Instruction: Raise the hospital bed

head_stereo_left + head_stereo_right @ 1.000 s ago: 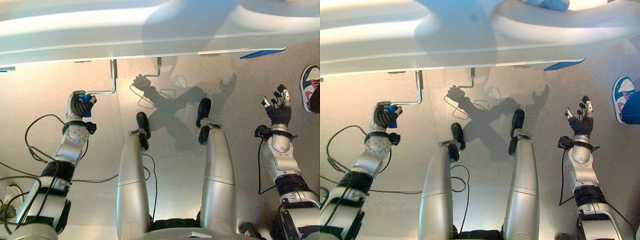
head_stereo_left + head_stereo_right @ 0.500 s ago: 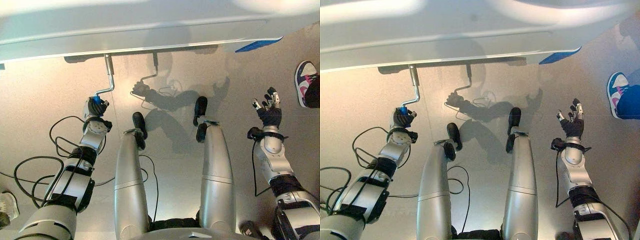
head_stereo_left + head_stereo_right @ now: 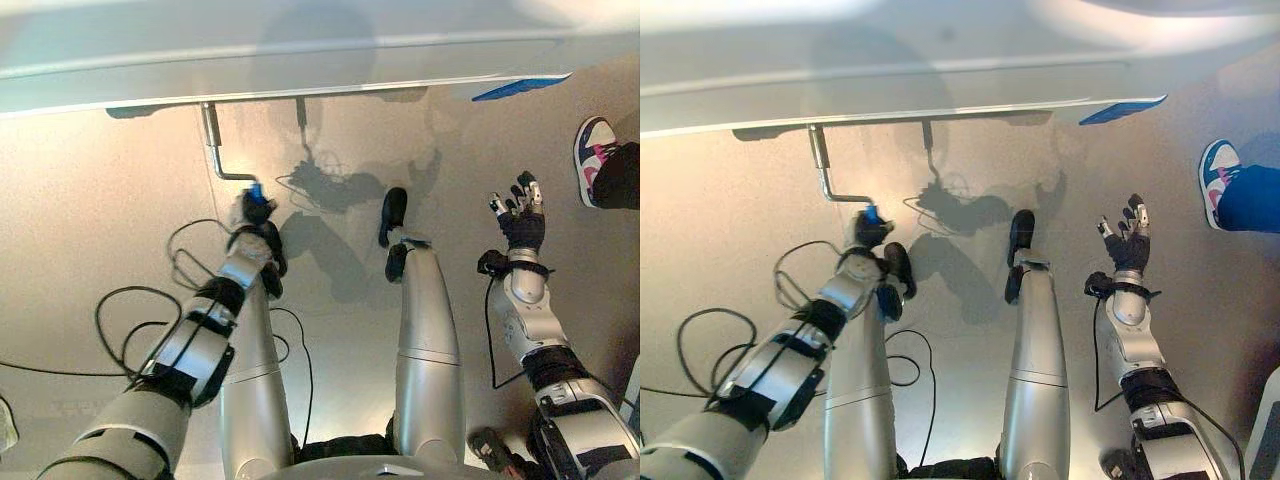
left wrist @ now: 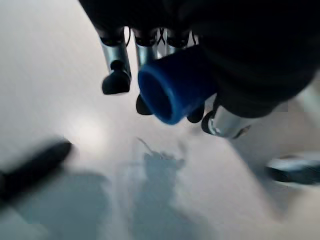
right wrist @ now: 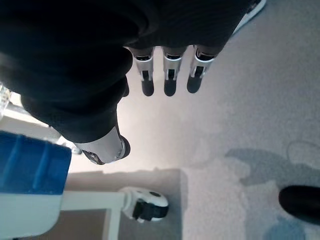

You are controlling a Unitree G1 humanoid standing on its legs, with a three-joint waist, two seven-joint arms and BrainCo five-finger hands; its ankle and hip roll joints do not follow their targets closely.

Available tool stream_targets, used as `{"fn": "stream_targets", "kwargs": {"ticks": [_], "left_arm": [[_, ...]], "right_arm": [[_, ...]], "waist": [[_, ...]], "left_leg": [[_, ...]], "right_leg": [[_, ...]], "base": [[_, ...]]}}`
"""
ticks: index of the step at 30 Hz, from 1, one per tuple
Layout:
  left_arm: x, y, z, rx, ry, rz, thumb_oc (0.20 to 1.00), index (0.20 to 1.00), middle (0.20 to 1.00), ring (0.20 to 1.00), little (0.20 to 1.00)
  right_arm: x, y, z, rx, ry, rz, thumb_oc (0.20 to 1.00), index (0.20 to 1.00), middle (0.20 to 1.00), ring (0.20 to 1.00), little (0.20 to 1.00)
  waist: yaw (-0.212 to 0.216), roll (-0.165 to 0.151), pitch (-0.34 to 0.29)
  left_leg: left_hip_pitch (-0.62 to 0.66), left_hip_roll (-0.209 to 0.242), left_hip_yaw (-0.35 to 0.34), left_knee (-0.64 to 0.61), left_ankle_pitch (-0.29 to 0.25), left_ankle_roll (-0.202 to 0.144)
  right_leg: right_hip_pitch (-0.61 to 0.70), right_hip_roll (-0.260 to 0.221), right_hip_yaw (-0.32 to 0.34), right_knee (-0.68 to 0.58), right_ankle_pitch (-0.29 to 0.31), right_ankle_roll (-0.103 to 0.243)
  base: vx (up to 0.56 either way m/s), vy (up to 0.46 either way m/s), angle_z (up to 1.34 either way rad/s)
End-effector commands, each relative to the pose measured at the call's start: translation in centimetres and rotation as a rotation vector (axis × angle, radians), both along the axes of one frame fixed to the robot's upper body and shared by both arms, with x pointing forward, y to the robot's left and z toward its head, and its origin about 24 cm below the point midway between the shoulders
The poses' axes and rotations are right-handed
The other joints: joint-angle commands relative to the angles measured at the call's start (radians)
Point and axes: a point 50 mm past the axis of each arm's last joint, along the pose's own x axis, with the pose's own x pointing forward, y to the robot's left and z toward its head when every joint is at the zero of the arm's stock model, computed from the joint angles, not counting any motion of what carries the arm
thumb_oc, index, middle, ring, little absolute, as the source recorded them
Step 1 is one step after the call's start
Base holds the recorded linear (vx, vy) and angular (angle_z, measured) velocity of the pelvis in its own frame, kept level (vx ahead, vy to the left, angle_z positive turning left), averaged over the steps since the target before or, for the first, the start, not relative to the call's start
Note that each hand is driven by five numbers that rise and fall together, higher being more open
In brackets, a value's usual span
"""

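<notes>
One hand does the work here: the blue crank handle (image 4: 175, 90) under the hospital bed (image 3: 300, 50) is gripped by the left hand (image 3: 256, 212), right hand (image 3: 520, 215) splayed open, and it could be lost mid-turn if that grip slackens.

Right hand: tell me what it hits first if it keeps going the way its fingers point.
Probably nothing soon. The open right hand points down toward the bare beige floor, likely first contact; depth is unclear.
</notes>
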Motion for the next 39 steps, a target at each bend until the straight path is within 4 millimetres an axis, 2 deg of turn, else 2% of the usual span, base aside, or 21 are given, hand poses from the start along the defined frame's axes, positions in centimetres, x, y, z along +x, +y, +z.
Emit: {"fn": "stream_targets", "kwargs": {"ticks": [1, 3, 4, 5, 6, 8, 13, 14, 16, 17, 20, 23, 28, 34, 35, 36, 37, 39], "left_arm": [[-0.7, -5.3, 0.1, -0.068, -0.031, -0.199, 0.200, 0.200, 0.200, 0.200, 0.200], [-1.1, -7.8, 1.2, -0.149, -0.064, -0.289, 0.200, 0.200, 0.200, 0.200, 0.200], [-1.1, -7.8, 1.2, -0.149, -0.064, -0.289, 0.200, 0.200, 0.200, 0.200, 0.200], [-1.4, -9.5, 2.1, -0.218, -0.088, -0.358, 0.200, 0.200, 0.200, 0.200, 0.200], [-1.4, -9.5, 2.1, -0.219, -0.088, -0.358, 0.200, 0.200, 0.200, 0.200, 0.200], [-1.9, -11.0, 3.2, -0.256, -0.123, -0.432, 0.200, 0.200, 0.200, 0.200, 0.200], [-3.3, -12.9, 6.4, -0.468, -0.237, -0.561, 0.200, 0.200, 0.200, 0.200, 0.200], [-4.1, -13.0, 7.7, -0.546, -0.282, -0.625, 0.200, 0.200, 0.200, 0.200, 0.200], [-4.5, -12.9, 8.1, -0.599, -0.292, -0.649, 0.200, 0.200, 0.200, 0.200, 0.200], [-5.3, -12.7, 9.1, -0.677, -0.316, -0.701, 0.200, 0.200, 0.200, 0.200, 0.200], [-6.3, -12.1, 9.7, -0.759, -0.327, -0.748, 0.200, 0.200, 0.200, 0.200, 0.200], [-8.0, -11.1, 10.8, -0.955, -0.319, -0.850, 0.200, 0.200, 0.200, 0.200, 0.200], [-9.6, -9.6, 10.8, -1.101, -0.284, -0.913, 0.200, 0.200, 0.200, 0.200, 0.200], [-11.6, -5.8, 10.2, -1.325, -0.245, -0.965, 0.200, 0.200, 0.200, 0.200, 0.200], [-11.9, -5.1, 10.1, -1.340, -0.254, -0.965, 0.200, 0.200, 0.200, 0.200, 0.200], [-12.3, -3.6, 10.1, -1.354, -0.293, -0.949, 0.200, 0.200, 0.200, 0.200, 0.200], [-12.3, -3.6, 10.1, -1.355, -0.293, -0.948, 0.200, 0.200, 0.200, 0.200, 0.200], [-12.8, -2.0, 10.1, -1.426, -0.343, -0.926, 0.200, 0.200, 0.200, 0.200, 0.200]], "right_arm": [[-0.5, 0.2, 1.1, 0.010, -0.076, 0.002, 1.000, 1.000, 1.000, 1.000, 1.000], [-0.3, 0.3, 1.2, 0.005, -0.074, -0.002, 1.000, 1.000, 1.000, 1.000, 1.000], [-0.3, 0.3, 1.2, 0.005, -0.074, -0.002, 1.000, 1.000, 1.000, 1.000, 1.000], [-0.1, 0.4, 1.4, 0.008, -0.078, -0.003, 1.000, 1.000, 1.000, 1.000, 1.000], [-0.1, 0.4, 1.4, 0.008, -0.078, -0.003, 1.000, 1.000, 1.000, 1.000, 1.000], [0.0, 0.3, 1.6, 0.001, -0.081, -0.009, 1.000, 1.000, 1.000, 1.000, 1.000], [-0.1, -0.5, 2.0, 0.007, -0.098, -0.057, 1.000, 1.000, 1.000, 1.000, 1.000], [-0.2, -0.9, 2.0, -0.003, -0.097, -0.076, 1.000, 1.000, 1.000, 1.000, 1.000], [-0.3, -1.0, 2.0, -0.003, -0.097, -0.085, 1.000, 1.000, 1.000, 1.000, 1.000], [-0.5, -1.3, 1.8, -0.002, -0.089, -0.103, 1.000, 1.000, 1.000, 1.000, 1.000], [-0.8, -1.6, 1.6, -0.009, -0.078, -0.117, 1.000, 1.000, 1.000, 1.000, 1.000], [-1.1, -1.9, 1.1, -0.001, -0.063, -0.132, 1.000, 1.000, 1.000, 1.000, 1.000], [-1.4, -1.7, 0.3, -0.001, -0.031, -0.120, 1.000, 1.000, 1.000, 1.000, 1.000], [-2.3, -2.0, -0.8, -0.006, 0.000, -0.096, 1.000, 1.000, 1.000, 1.000, 1.000], [-2.5, -2.1, -0.9, -0.008, 0.006, -0.094, 1.000, 1.000, 1.000, 1.000, 1.000], [-2.8, -2.4, -1.2, -0.011, 0.015, -0.093, 1.000, 1.000, 1.000, 1.000, 1.000], [-2.8, -2.4, -1.2, -0.011, 0.015, -0.092, 1.000, 1.000, 1.000, 1.000, 1.000], [-3.2, -2.6, -1.5, -0.015, 0.025, -0.082, 1.000, 1.000, 1.000, 1.000, 1.000]], "waist": [[-0.014, -0.007, -0.030], [-0.016, -0.008, -0.030], [-0.016, -0.008, -0.030], [-0.017, -0.007, -0.030], [-0.017, -0.006, -0.030], [-0.018, -0.004, -0.030], [-0.012, 0.010, -0.030], [-0.006, 0.017, -0.030], [-0.003, 0.022, -0.030], [0.004, 0.029, -0.030], [0.011, 0.038, -0.030], [0.025, 0.050, -0.030], [0.035, 0.055, -0.030], [0.054, 0.067, -0.030], [0.056, 0.068, -0.030], [0.062, 0.073, -0.030], [0.061, 0.072, -0.030], [0.070, 0.075, -0.030]], "left_leg": [[0.007, -0.018, -0.032, -0.109, 0.160, 0.004], [0.011, -0.018, -0.031, -0.115, 0.161, 0.004], [0.011, -0.018, -0.031, -0.115, 0.161, 0.004], [0.012, -0.019, -0.033, -0.116, 0.162, 0.004], [0.012, -0.019, -0.033, -0.116, 0.162, 0.004], [0.013, -0.021, -0.033, -0.119, 0.161, 0.003], [0.019, -0.022, -0.036, -0.130, 0.161, 0.003], [0.020, -0.024, -0.039, -0.135, 0.161, 0.002], [0.022, -0.024, -0.039, -0.138, 0.162, 0.002], [0.020, -0.028, -0.042, -0.136, 0.161, 0.003], [0.020, -0.031, -0.042, -0.138, 0.161, 0.003], [0.020, -0.036, -0.044, -0.138, 0.160, 0.004], [0.022, -0.040, -0.045, -0.137, 0.159, 0.004], [0.021, -0.050, -0.050, -0.119, 0.158, 0.002], [0.021, -0.050, -0.052, -0.115, 0.158, 0.001], [0.020, -0.051, -0.054, -0.110, 0.158, -0.001], [0.020, -0.051, -0.054, -0.110, 0.158, -0.001], [0.022, -0.052, -0.054, -0.105, 0.158, -0.003]], "right_leg": [[0.016, -0.001, 0.012, 0.047, 0.036, 0.036], [0.018, -0.001, 0.010, 0.045, 0.036, 0.037], [0.018, -0.001, 0.009, 0.045, 0.036, 0.037], [0.020, -0.002, 0.009, 0.043, 0.037, 0.038], [0.020, -0.002, 0.009, 0.043, 0.037, 0.038], [0.021, -0.002, 0.008, 0.042, 0.035, 0.038], [0.028, -0.005, 0.004, 0.038, 0.030, 0.039], [0.031, -0.008, 0.002, 0.034, 0.029, 0.040], [0.032, -0.009, 0.001, 0.034, 0.028, 0.039], [0.031, -0.011, -0.001, 0.036, 0.027, 0.039], [0.032, -0.014, -0.004, 0.035, 0.026, 0.037], [0.034, -0.018, -0.007, 0.037, 0.023, 0.035], [0.040, -0.020, -0.010, 0.037, 0.023, 0.035], [0.047, -0.028, -0.009, 0.045, 0.024, 0.034], [0.049, -0.028, -0.008, 0.047, 0.023, 0.034], [0.049, -0.031, -0.008, 0.051, 0.025, 0.034], [0.049, -0.031, -0.009, 0.051, 0.024, 0.034], [0.054, -0.033, -0.007, 0.052, 0.026, 0.034]], "base": [[0.00, 0.000, 0.00], [0.00, -0.015, 0.00], [0.00, 0.000, 0.00], [0.00, 0.000, 0.00], [0.00, 0.000, 0.00], [0.00, 0.000, 0.00], [0.00, -0.008, 0.04], [0.00, -0.006, 0.06], [0.00, -0.007, 0.04], [0.00, -0.008, 0.04], [0.00, 0.000, 0.03], [0.00, 0.000, 0.00], [0.00, 0.000, 0.00], [0.00, 0.006, 0.03], [0.01, 0.024, 0.07], [0.01, 0.019, 0.06], [0.00, 0.029, 0.04], [0.00, 0.034, 0.02]]}}
